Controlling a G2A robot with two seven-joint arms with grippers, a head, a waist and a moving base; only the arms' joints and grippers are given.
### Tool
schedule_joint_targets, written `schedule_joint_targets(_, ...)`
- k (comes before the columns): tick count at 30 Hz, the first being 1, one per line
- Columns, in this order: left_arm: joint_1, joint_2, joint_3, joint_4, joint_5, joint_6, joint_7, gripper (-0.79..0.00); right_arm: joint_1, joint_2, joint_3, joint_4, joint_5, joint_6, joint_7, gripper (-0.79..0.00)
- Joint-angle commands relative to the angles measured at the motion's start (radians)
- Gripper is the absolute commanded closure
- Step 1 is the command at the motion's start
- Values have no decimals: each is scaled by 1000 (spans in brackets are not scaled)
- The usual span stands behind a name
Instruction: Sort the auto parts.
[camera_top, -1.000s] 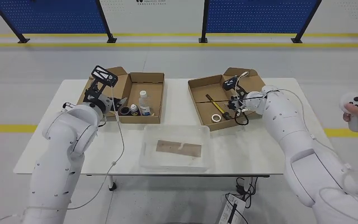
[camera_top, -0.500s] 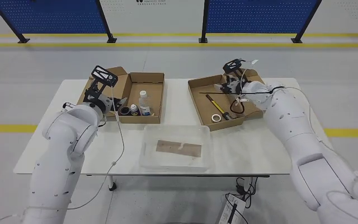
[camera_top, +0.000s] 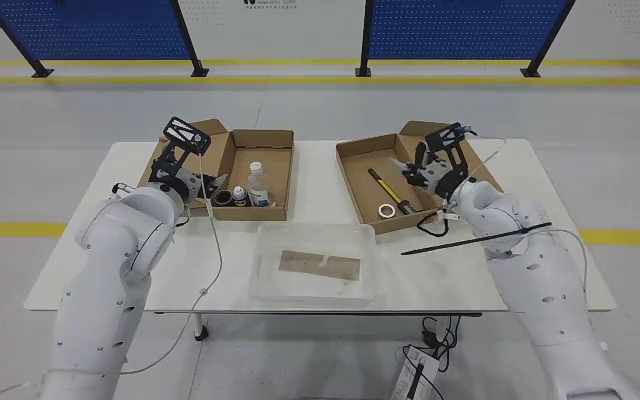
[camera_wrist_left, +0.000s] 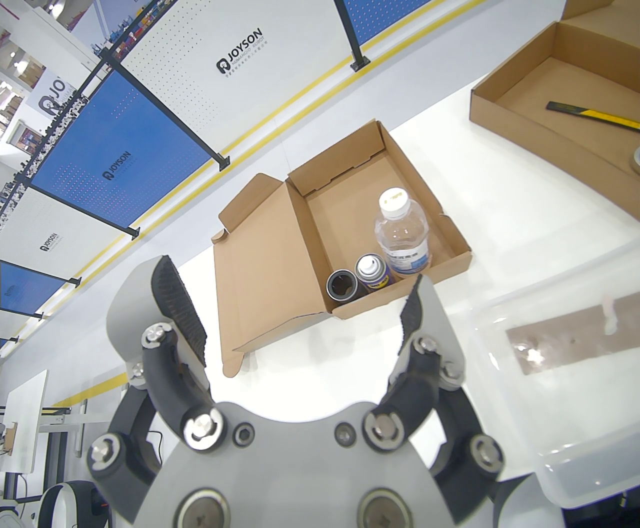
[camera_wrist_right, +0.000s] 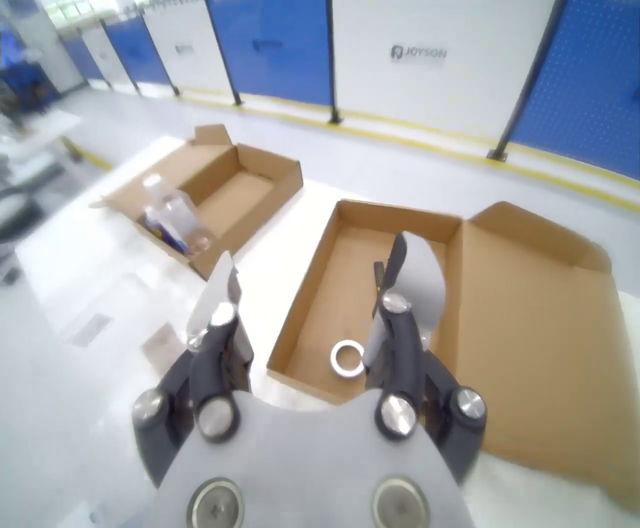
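The left cardboard box (camera_top: 268, 143) holds a clear water bottle (camera_top: 257, 185), a spray can (camera_wrist_left: 372, 270) and a black cylinder (camera_wrist_left: 342, 286). In the right cardboard box (camera_top: 362, 165) lie a yellow-and-black tool (camera_top: 385, 187) and a white tape ring (camera_top: 386, 211), the ring (camera_wrist_right: 347, 358) near the front wall. My left gripper (camera_wrist_left: 292, 300) is open and empty, raised by the left box's lid (camera_top: 187, 135). My right gripper (camera_wrist_right: 312, 270) is open and empty, above the right box's lid side (camera_top: 425, 158).
A clear plastic bin (camera_top: 265, 285) with a brown strip (camera_top: 318, 265) in it sits at the table's near middle edge. Both box lids lie folded outward. Bare white table (camera_top: 100, 250) stretches to the left and right of the bin.
The right arm has swung, with its forearm coming toward the near edge. Its gripper rose over the right box and turned to face across it. The left arm has not moved.
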Motion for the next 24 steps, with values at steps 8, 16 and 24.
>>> schedule_joint_targets(8,0,0,0,0,0,0,0,-785,-262,28,190,-252,33,32,-10,-576)
schedule_joint_targets(16,0,0,0,0,0,0,0,-785,-375,40,291,-337,62,9,-8,-573)
schedule_joint_targets(24,0,0,0,0,0,0,0,-785,-392,47,323,-326,100,-65,12,-785)
